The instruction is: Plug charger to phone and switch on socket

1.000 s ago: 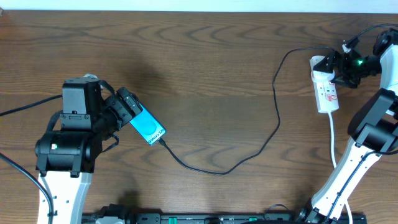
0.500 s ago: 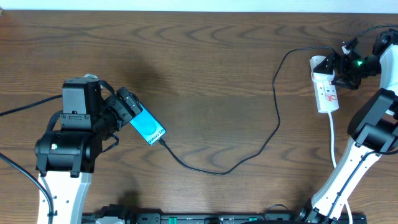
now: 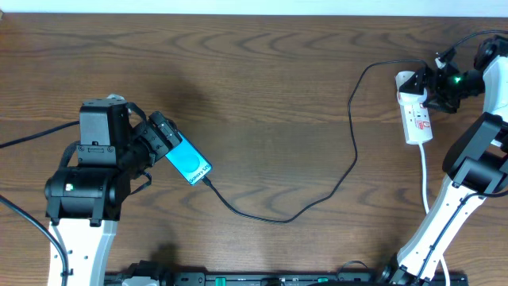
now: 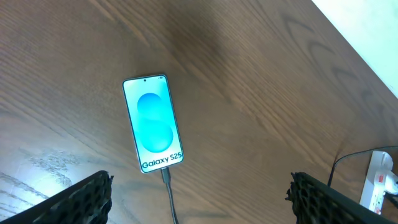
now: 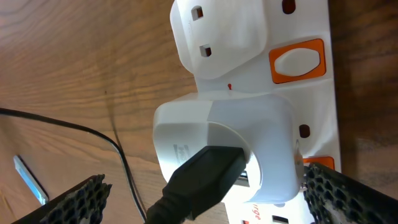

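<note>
The phone lies flat on the table with its cyan screen lit, and also shows in the left wrist view. The charger cable has its black tip in the phone's lower end. The cable loops right and up to a white adapter on the socket strip. My left gripper is open and empty, above the phone's upper left end. My right gripper is open, with its fingers either side of the adapter. Orange switches sit on the strip.
The strip's white cord runs down the right side beside the right arm's base. The left arm's base stands at the lower left. A thin black cable crosses the wood left of the adapter.
</note>
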